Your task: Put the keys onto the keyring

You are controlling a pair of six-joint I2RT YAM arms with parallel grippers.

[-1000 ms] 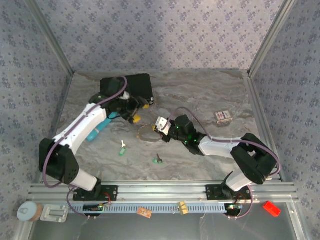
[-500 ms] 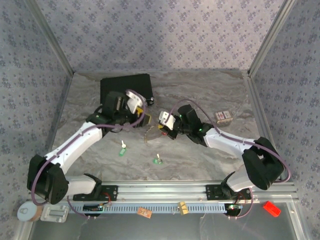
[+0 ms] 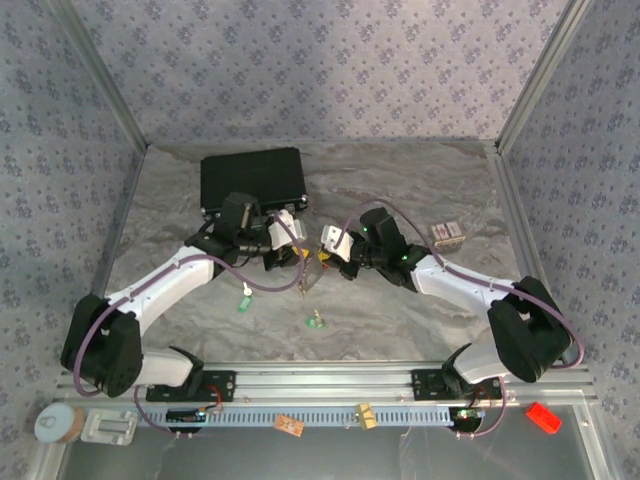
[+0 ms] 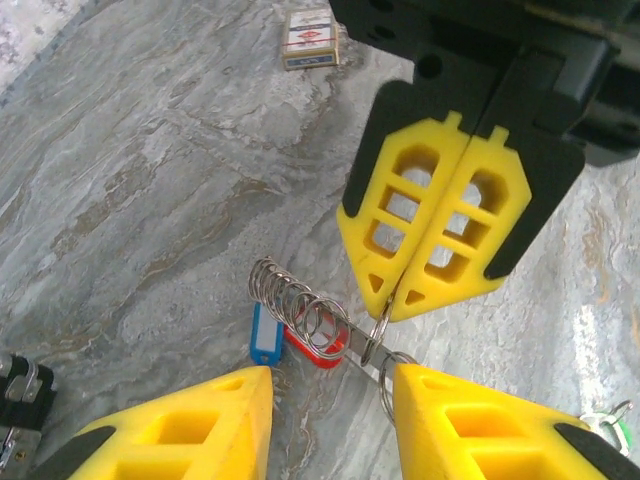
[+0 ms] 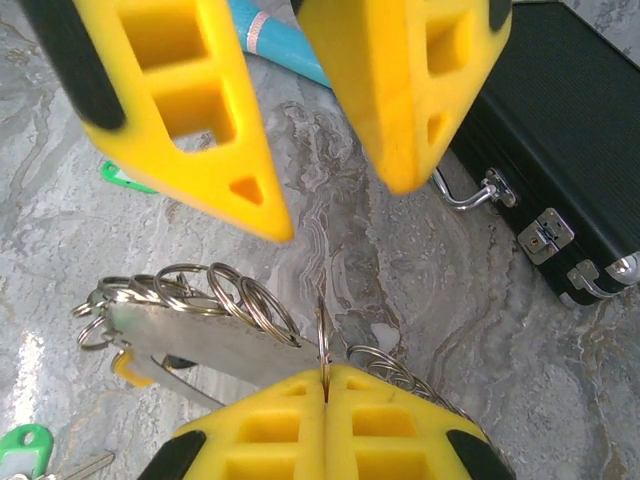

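The keyring (image 4: 300, 308) is a flat metal strip strung with several wire rings, held just above the table between the two arms. My right gripper (image 5: 325, 392) is shut on one upright ring (image 5: 322, 335) of it; its closed yellow fingers (image 4: 440, 240) face the left wrist camera. My left gripper (image 4: 335, 405) stands open, one finger on each side of the strip's end, and a ring touches its right finger (image 4: 480, 425). A blue key (image 4: 264, 335) and a red key (image 4: 318, 352) hang under the rings. Loose green keys (image 3: 243, 298) (image 3: 315, 320) lie on the table.
A black case (image 3: 250, 178) with metal latches lies at the back left, close behind the left arm. A teal tube (image 5: 275, 40) lies near it. A small box (image 3: 447, 233) sits at the right. Metal frame posts line both sides of the table.
The left arm has swung right to meet the right gripper, and its jaws have narrowed around the keyring's end. The right gripper has shifted slightly to the right with the keyring.
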